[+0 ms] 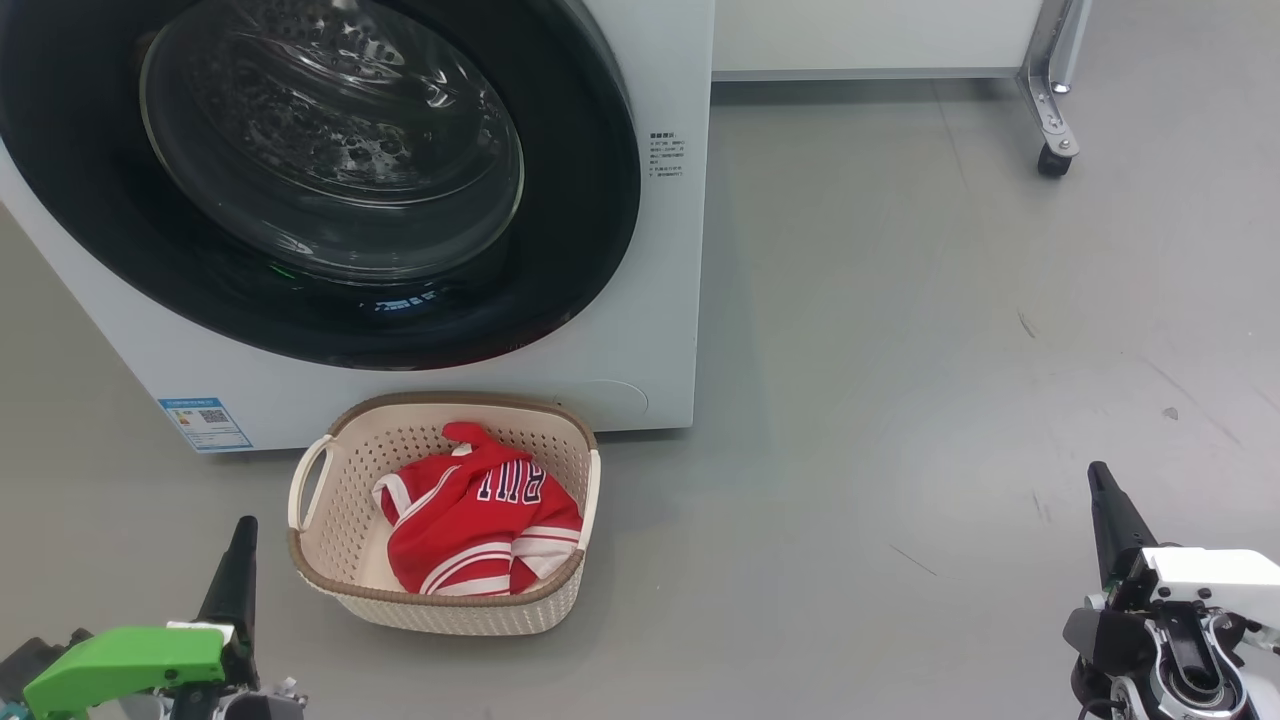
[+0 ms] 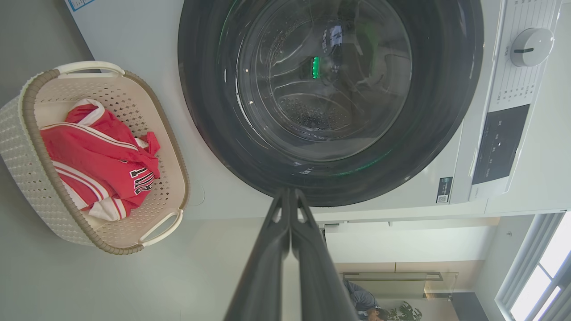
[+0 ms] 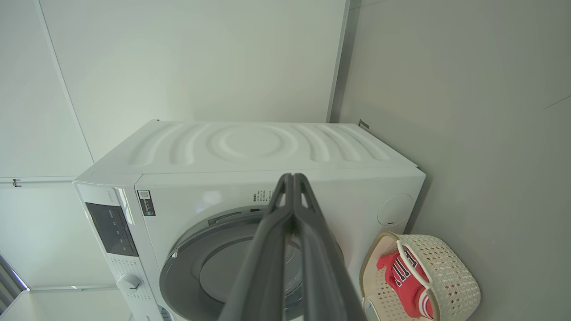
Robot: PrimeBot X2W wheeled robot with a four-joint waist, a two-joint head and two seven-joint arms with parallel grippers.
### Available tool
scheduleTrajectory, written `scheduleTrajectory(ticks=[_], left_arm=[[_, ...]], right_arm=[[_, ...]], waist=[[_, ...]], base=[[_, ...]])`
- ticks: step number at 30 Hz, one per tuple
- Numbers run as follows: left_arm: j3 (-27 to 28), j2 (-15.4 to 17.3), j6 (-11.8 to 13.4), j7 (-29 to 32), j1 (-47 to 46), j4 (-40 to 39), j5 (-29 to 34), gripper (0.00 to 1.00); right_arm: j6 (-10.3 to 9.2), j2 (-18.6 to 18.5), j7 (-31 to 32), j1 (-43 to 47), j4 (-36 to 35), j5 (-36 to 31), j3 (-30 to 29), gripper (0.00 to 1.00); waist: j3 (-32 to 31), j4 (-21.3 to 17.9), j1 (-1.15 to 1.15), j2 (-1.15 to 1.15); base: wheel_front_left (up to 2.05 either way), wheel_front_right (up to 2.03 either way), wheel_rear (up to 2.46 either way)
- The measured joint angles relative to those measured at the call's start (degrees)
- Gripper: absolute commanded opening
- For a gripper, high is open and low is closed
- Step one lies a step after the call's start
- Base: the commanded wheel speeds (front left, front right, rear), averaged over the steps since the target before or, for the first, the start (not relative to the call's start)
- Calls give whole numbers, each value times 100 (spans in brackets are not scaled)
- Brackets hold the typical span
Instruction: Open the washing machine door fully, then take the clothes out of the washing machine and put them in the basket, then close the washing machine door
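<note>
Clothes (image 1: 470,525) lie in the basket (image 1: 450,612) near the washing machine (image 1: 650,350); washing machine door (image 1: 585,200) looks shut; left gripper (image 1: 243,527) and right gripper (image 1: 1100,476) sit closed, empty; task seems finished; next, hold clear.

The washing machine door (image 1: 330,170) runs off the top and left edges in the head view, and glare on the glass makes it hard to tell what's behind it. The washing machine (image 1: 660,330) is cropped the same way. The print on the small sticker (image 1: 665,155) and the blue label (image 1: 205,423) is way too tiny to read. The clothes (image 1: 480,520) are bunched up in the basket (image 1: 450,612), so the lettering is half folded under and I can't tell how many pieces there are. The white cabinet (image 1: 870,40) is chopped by the top edge. In the right wrist view, the fingers (image 3: 267,263) of the right gripper (image 3: 292,176) cover the middle of the door. In the left wrist view, a person (image 2: 361,298) is cut off by the bottom edge and too small to make out.
</note>
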Motion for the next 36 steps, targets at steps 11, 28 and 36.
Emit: scheduleTrajectory(ticks=[11,28,36], left_arm=[[7,0,0,0,-19,13,0,0],[14,0,0,0,-23,20,0,0],[18,0,0,1,-25,22,0,0]], right_arm=[[0,0,5,-1,7,0,-4,0],[0,0,5,-3,8,0,-15,0],[0,0,7,-3,7,0,-20,0]], waist=[[0,0,0,0],[-1,0,0,0],[-1,0,0,0]], base=[[0,0,0],[0,0,0],[0,0,0]])
